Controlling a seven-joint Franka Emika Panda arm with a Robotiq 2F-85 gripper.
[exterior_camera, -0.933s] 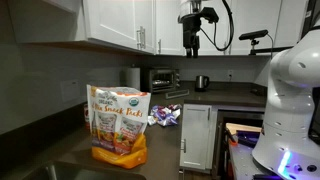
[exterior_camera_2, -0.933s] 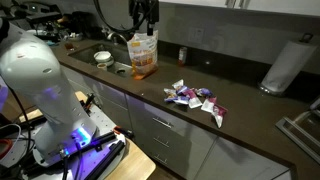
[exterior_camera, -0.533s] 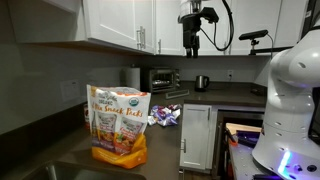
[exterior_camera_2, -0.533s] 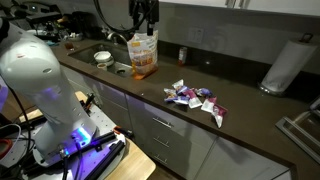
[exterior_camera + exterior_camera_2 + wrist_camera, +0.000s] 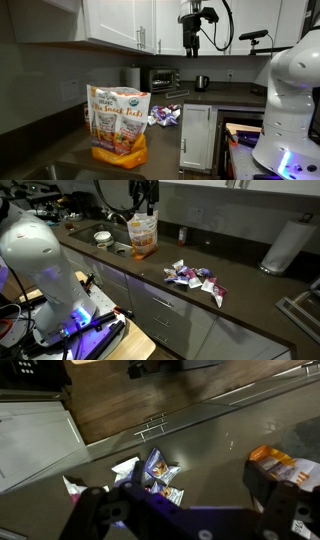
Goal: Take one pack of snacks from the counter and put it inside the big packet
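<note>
The big packet [image 5: 120, 125] stands upright on the dark counter [image 5: 250, 295]; it also shows in an exterior view [image 5: 143, 235] and at the right edge of the wrist view [image 5: 275, 460]. Several small purple-white snack packs [image 5: 197, 278] lie in a loose pile on the counter, also seen in an exterior view [image 5: 166, 115] and in the wrist view [image 5: 155, 472]. My gripper [image 5: 190, 45] hangs high above the counter, open and empty. In the wrist view, the gripper [image 5: 185, 490] has the packs near its left finger and the big packet near its right finger.
A toaster oven [image 5: 158, 78] and a kettle [image 5: 201, 82] stand at the back of the counter. A paper towel roll [image 5: 283, 245] stands at one end. A sink with a bowl [image 5: 102, 237] lies beside the big packet. White cabinets hang above.
</note>
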